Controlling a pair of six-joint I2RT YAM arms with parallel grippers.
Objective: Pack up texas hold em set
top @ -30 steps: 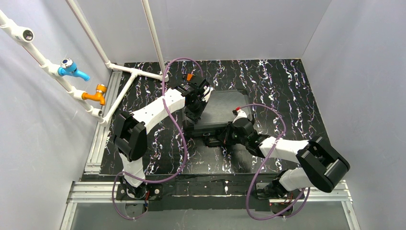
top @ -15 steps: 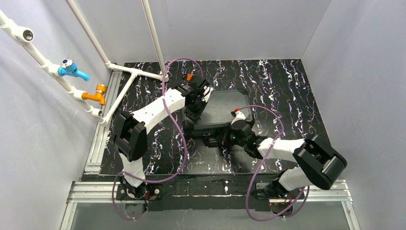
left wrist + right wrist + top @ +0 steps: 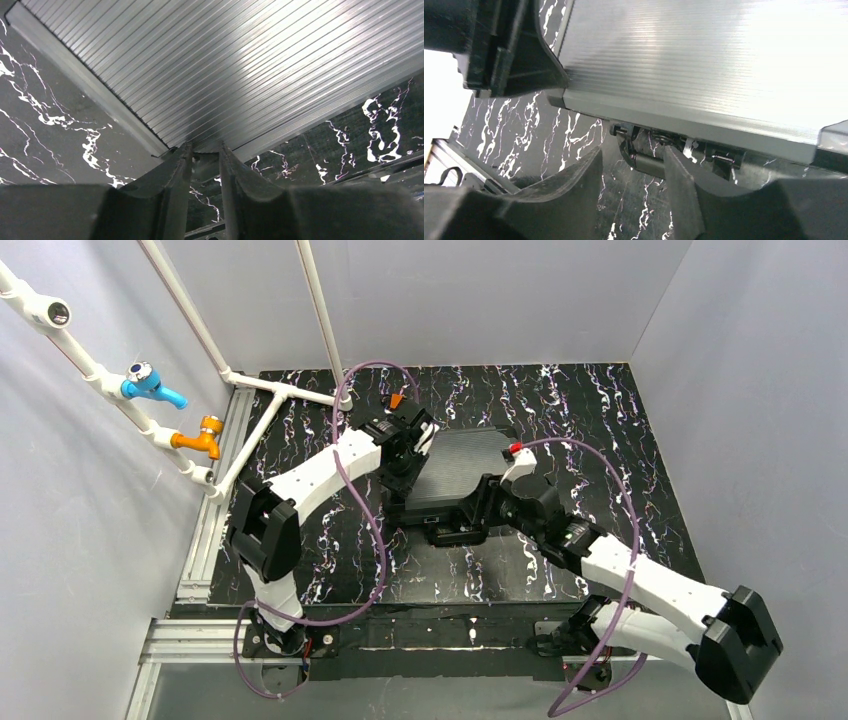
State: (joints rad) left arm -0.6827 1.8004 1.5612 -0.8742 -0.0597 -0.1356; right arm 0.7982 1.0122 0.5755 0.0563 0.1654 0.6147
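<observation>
**A:** Left jaws are narrowed to a slit, tips at the left edge of the lid (image 3: 225,65). Pinching it? Cannot tell. Right jaws stand apart, near the handle (image 3: 650,165) at the front of the case (image 3: 462,462).

**B:** The case lies on the bench (image 3: 600,420). Risk?

**A:** A handle tug could skid the case or pop the lid.

Plain pale grey walls (image 3: 480,290) enclose a black desk (image 3: 620,430) veined with white. At upper left, white pipes (image 3: 190,330) carry a blue tap (image 3: 150,382) and an orange tap (image 3: 200,435).
</observation>
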